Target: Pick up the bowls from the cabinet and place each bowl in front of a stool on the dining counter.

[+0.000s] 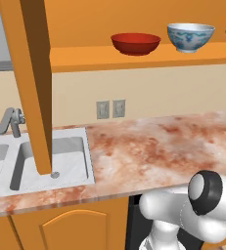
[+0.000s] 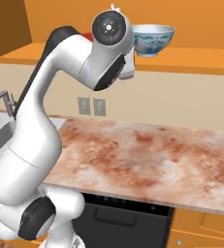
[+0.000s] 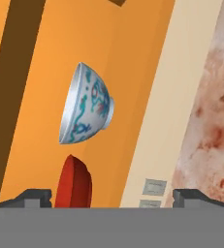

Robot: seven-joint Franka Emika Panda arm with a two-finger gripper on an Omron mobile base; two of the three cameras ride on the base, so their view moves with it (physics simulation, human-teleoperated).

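A rendered home kitchen: marbled stone worktop (image 1: 153, 146) with white sink (image 1: 51, 163) and steel tap (image 1: 11, 121), wall sockets (image 1: 110, 109), orange cabinet (image 1: 31, 83) with its door open and a shelf (image 1: 134, 57) carrying bowls (image 1: 135, 43), and a dark built-in appliance (image 2: 123, 215) under the worktop.

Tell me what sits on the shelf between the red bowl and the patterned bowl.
Nothing: in the left base view, bare orange shelf separates the red bowl from the patterned bowl.

Blue-patt. white bowl (image 3: 87, 106) nr red bowl (image 3: 74, 183), cab. shelf (image 3: 45, 121)
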